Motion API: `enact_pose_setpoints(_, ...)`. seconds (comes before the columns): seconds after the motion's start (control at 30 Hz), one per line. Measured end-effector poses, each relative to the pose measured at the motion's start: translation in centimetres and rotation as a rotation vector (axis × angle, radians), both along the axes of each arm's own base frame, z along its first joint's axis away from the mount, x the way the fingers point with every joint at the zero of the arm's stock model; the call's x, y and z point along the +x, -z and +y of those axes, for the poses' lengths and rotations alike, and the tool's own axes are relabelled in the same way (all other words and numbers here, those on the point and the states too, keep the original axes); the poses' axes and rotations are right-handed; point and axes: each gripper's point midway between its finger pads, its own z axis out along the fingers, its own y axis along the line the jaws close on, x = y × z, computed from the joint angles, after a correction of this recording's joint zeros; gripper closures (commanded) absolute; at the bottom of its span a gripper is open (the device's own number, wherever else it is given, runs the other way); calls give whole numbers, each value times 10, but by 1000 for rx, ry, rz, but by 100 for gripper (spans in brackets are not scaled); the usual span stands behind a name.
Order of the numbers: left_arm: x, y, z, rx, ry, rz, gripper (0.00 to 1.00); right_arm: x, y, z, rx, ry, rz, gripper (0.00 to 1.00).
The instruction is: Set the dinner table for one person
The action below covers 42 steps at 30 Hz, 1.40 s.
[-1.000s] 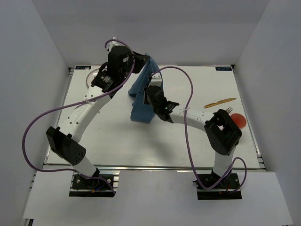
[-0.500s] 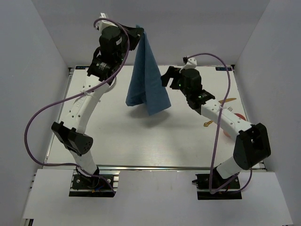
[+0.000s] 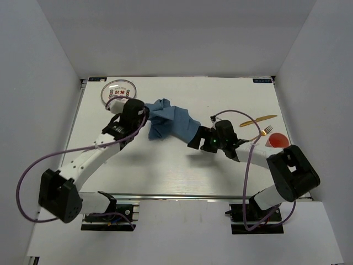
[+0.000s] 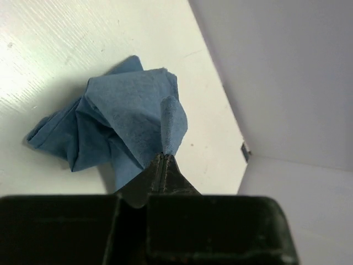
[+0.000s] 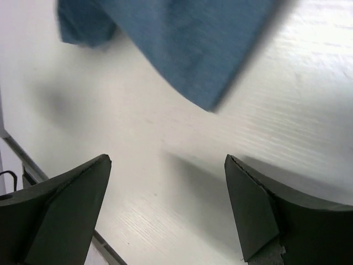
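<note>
**A:** where's the dinner table [image 3: 165, 171] sitting?
**B:** it's spreading under both arms. Left gripper [image 4: 164, 158] is pinching the crumpled blue cloth [image 3: 172, 125] tight; right gripper [image 5: 165, 163] is hanging spread wide, empty, at the cloth's 4 o'clock.

Dinner table [image 3: 165, 171], crumpled cloth [image 3: 177, 126], knife [image 3: 259, 120], fork [image 3: 266, 131]

No wording can be read anywhere. A small dark left sticker [image 3: 96, 79] and a small dark right sticker [image 3: 262, 80] sit at the far corners of the large white rectangular bench [image 3: 165, 171], their print too small to read. The red marks inside the clear round dish [image 3: 118, 87] are likewise illegible.
</note>
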Motion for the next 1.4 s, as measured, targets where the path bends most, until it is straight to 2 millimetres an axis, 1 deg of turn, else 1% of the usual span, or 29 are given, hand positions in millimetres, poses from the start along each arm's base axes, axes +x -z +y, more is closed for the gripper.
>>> enact_pose_setpoints(0.03, -7, -3, 6, -5, -14, -10, 100, 1, -5, 1, 4, -8, -20, 11)
enact_pose_setpoints(0.1, -14, -16, 13, -24, -31, -40, 100, 6, -19, 7, 26, -18, -52, 11)
enact_pose_setpoints(0.17, -20, -28, 18, -43, -39, -68, 100, 12, -26, 10, 47, -2, -61, 11)
enact_pose_setpoints(0.2, -23, -30, 19, -50, -41, -75, 100, 13, -27, 11, 65, 23, -50, 11)
enact_pose_setpoints(0.23, -26, -29, 21, -52, -42, -75, 100, 15, -27, 11, 78, 51, -39, 11)
enact_pose_setpoints(0.3, -33, -18, 25, -45, -43, -59, 100, 14, -19, 7, 105, 122, 9, 11)
enact_pose_setpoints(0.37, -40, -3, 29, -29, -45, -28, 100, 13, -5, 3, 112, 188, 63, 11)
enact_pose_setpoints(0.43, -44, 7, 32, -13, -48, 0, 100, 13, 11, 0, 110, 246, 117, 14)
enact_pose_setpoints(0.5, -46, 10, 33, -5, -48, 13, 100, 21, 12, 4, 144, 286, 130, 18)
enact_pose_setpoints(0.53, -46, 10, 33, -5, -48, 14, 100, 26, 13, 5, 154, 303, 135, 22)
enact_pose_setpoints(0.6, -47, 10, 33, -5, -48, 13, 100, 37, 15, 8, 174, 336, 140, 28)
enact_pose_setpoints(0.63, -47, 10, 33, -5, -48, 14, 100, 42, 16, 10, 182, 351, 141, 35)
enact_pose_setpoints(0.7, -47, 11, 34, -3, -48, 17, 100, 50, 20, 12, 193, 370, 143, 44)
enact_pose_setpoints(0.73, -48, 11, 34, -1, -48, 19, 100, 53, 22, 13, 200, 379, 150, 52)
enact_pose_setpoints(0.77, -48, 12, 34, 1, -48, 23, 100, 58, 24, 13, 198, 390, 150, 60)
enact_pose_setpoints(0.8, -49, 13, 35, 3, -48, 25, 100, 60, 26, 13, 196, 398, 151, 73)
enact_pose_setpoints(0.83, -49, 13, 35, 5, -49, 28, 100, 63, 30, 11, 183, 413, 148, 100)
enact_pose_setpoints(0.9, -48, 14, 36, 11, -46, 29, 100, 64, 37, 6, 161, 432, 157, 100)
enact_pose_setpoints(1.0, -46, 13, 36, 42, -21, 19, 100, 68, 34, -2, 114, 444, 125, 100)
enact_pose_setpoints(1.07, -39, 9, 33, 79, 1, 15, 100, 72, 19, -8, 81, 443, 80, 100)
enact_pose_setpoints(1.1, -31, 5, 30, 107, 15, 17, 100, 76, 6, -11, 55, 439, 52, 100)
enact_pose_setpoints(1.13, -20, -5, 26, 131, 25, 14, 100, 85, -16, -12, 47, 435, 4, 100)
enact_pose_setpoints(1.2, 13, -38, 11, 153, 43, -31, 100, 114, -72, -11, 55, 423, -120, 100)
enact_pose_setpoints(1.23, 30, -60, 5, 161, 50, -60, 100, 130, -107, -11, 65, 420, -184, 100)
enact_pose_setpoints(1.27, 49, -85, -2, 163, 56, -100, 100, 146, -140, -12, 83, 420, -245, 100)
enact_pose_setpoints(1.3, 67, -111, -9, 156, 62, -149, 100, 162, -178, -15, 98, 417, -309, 100)
enact_pose_setpoints(1.33, 85, -135, -14, 152, 65, -196, 100, 178, -217, -20, 114, 410, -366, 100)
enact_pose_setpoints(1.37, 99, -157, -17, 148, 67, -236, 100, 193, -250, -23, 137, 402, -422, 100)
enact_pose_setpoints(1.4, 115, -183, -21, 140, 73, -289, 100, 207, -286, -29, 149, 392, -468, 100)
